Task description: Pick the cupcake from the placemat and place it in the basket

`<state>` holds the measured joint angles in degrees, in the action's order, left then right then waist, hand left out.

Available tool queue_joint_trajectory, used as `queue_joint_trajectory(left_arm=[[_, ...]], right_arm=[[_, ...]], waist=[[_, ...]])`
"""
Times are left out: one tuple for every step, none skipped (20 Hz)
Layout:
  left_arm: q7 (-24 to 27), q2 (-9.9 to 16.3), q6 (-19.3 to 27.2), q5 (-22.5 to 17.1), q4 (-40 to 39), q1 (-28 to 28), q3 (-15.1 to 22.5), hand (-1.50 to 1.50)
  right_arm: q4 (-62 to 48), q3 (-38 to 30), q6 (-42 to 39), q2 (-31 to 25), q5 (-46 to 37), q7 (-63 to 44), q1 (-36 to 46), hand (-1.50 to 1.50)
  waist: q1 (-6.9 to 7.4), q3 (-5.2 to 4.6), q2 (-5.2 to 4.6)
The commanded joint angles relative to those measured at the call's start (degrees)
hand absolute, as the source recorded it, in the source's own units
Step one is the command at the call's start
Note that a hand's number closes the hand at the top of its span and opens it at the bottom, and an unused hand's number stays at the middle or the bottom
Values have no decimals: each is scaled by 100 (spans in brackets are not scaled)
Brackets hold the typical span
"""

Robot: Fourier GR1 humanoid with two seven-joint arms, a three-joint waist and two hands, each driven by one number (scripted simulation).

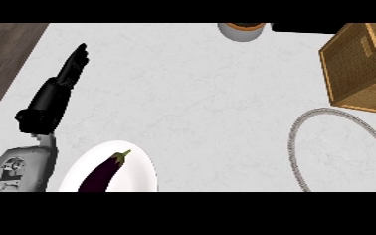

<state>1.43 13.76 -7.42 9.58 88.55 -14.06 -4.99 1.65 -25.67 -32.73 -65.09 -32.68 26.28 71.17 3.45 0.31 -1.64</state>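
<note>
The left hand (72, 67) stands over the counter's (191, 94) left side, fingers straight and pressed together, pointing away toward the far edge and holding nothing; that reads as a resting pose, kept clear of the work on the other side. The right hand is nowhere in view, so nothing can be said of its fingers. At the near edge sits a white plate (143, 172) with an eggplant (103, 172) lying on it, a bystander to this job. At the right edge, the placemat (295, 139) shows only its pale curved rim, and no cupcake can be seen on the part that shows. The basket (352, 64) waits at the far right corner, just beyond the placemat, a short carry. A bowl (242, 30) peeks in at the far edge.
</note>
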Motion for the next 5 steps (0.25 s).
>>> queue_joint_trajectory(left_arm=[[6,-17,-33,-6,259,103,70,0],[-108,-10,11,33,163,-42,51,0],[-127,164,-129,-98,90,-88,-116,0],[-131,-167,95,98,145,-131,184,0],[-58,57,-33,-71,136,-112,-72,0]], right_arm=[[-156,-527,17,-435,523,-548,-82,-150],[-158,-626,177,-411,628,-586,-154,-150],[-159,-680,163,-484,688,-556,-266,-150],[-160,-750,137,-533,760,-573,-295,-150],[-161,-863,154,-652,875,-621,-384,-150]], waist=[[111,22,-35],[52,24,-54],[33,26,-58],[-16,39,-86],[27,42,-91]])
